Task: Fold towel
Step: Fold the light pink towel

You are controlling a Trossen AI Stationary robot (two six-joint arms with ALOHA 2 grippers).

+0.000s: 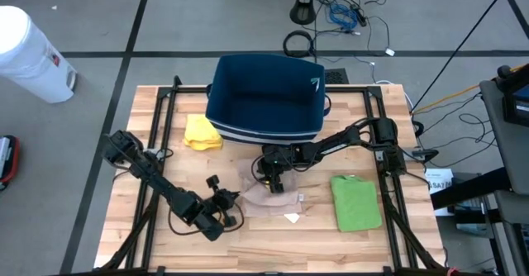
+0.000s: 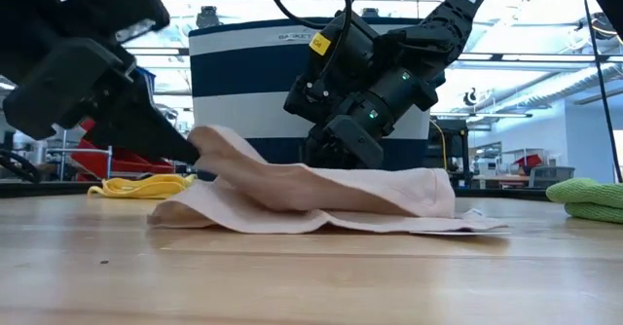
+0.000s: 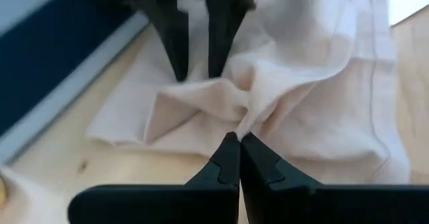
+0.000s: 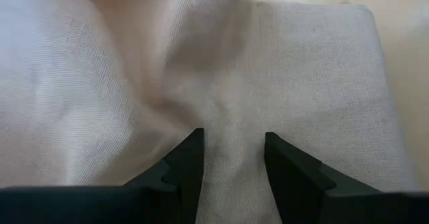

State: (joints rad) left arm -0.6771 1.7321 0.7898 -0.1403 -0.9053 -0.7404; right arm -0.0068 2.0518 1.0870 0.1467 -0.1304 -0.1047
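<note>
Towel, pale pink thin cloth [image 1: 269, 195], lies rumpled mid-bench on the wooden slatted bench [image 1: 149, 251], just in front of the navy fabric bin with white stripe [image 1: 264, 98]. Left claw [image 3: 238, 141] is clenched on a raised fold at the towel's left edge, lifting it into a ridge in the low view. Right claw [image 4: 233, 158] has its jaws parted, pointing down onto the cloth at the side nearer the bin; probably pinning it, contact hard to confirm. Key relation: most of the towel spreads rightward from the left claw, long axis roughly left-right, so the held fold would carry across toward the right edge. Yellow crumpled cloth [image 1: 202, 132] and green folded cloth [image 1: 356, 202] sit apart.
</note>
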